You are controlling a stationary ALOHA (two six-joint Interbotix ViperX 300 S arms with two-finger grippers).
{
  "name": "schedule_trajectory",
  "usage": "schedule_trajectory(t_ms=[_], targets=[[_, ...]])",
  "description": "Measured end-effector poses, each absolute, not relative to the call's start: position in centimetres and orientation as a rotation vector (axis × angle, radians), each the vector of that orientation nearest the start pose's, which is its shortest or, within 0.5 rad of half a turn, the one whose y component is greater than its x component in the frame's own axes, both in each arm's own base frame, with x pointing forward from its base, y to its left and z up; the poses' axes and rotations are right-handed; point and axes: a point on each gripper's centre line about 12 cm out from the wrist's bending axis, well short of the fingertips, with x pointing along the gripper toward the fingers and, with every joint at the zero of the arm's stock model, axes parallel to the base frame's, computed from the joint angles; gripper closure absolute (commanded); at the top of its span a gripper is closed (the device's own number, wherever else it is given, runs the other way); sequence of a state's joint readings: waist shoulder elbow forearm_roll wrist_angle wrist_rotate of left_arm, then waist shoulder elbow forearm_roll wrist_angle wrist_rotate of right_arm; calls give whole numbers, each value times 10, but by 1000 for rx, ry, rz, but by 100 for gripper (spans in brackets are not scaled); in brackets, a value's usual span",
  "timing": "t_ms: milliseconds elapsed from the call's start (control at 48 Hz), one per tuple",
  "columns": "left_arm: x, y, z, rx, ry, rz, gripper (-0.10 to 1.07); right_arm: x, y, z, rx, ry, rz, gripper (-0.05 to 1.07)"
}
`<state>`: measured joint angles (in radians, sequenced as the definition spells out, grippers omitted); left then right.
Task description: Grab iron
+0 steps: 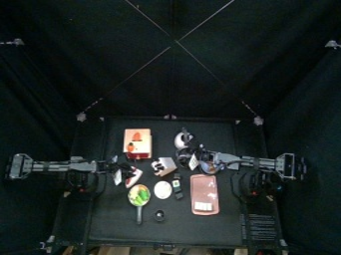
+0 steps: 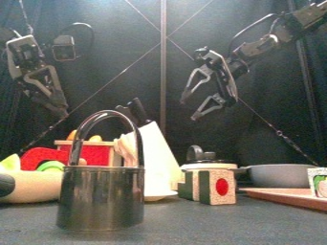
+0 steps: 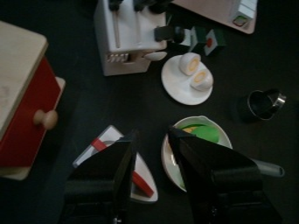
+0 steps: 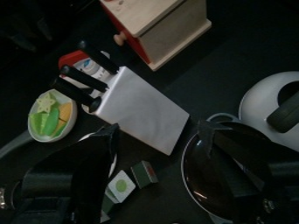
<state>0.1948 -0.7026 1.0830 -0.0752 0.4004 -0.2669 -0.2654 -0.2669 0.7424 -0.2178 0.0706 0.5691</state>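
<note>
Both our grippers, left (image 2: 42, 93) partly shut and right (image 2: 208, 96) wide open, hang empty; we cannot single out the iron. Descending blindly risks toppling the knife block (image 4: 135, 109); crowding causes it.

Crowded table middle, open air above.

Hanging high over the clutter: left gripper (image 2: 42, 88), jaws partly shut, and right gripper (image 2: 208, 94), jaws spread, nothing between them and the objects below. In the top view, from table centre: red-and-wood box (image 1: 138, 140) at 11 o'clock, white knife block (image 1: 163, 165) at centre, kettle (image 1: 185, 136) at 1 o'clock, pink tray (image 1: 204, 194) at 4 o'clock, green pan (image 1: 139, 196) at 7 o'clock. Narrow gaps only between these; bare black table (image 1: 100, 224) along the front edge, 5 to 8 o'clock.
</note>
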Motion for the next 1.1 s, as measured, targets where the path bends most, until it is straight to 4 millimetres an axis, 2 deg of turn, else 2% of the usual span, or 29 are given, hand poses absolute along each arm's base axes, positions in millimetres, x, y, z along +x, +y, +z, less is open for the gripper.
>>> schedule_trajectory(t_ms=[229,479,646,833,1104], targets=[[207,36,185,-555,921,369,23,333,-89,230,399,497,-357,2],[205,24,190,-554,1007,447,25,329,-87,222,401,519,-356,2],[201,16,190,-558,1005,562,25,328,-85,221,401,522,-352,2],[206,-2,191,-518,932,596,22,329,-83,219,397,532,-347,2],[211,-12,176,-473,945,630,11,330,-82,216,397,538,-345,2]])
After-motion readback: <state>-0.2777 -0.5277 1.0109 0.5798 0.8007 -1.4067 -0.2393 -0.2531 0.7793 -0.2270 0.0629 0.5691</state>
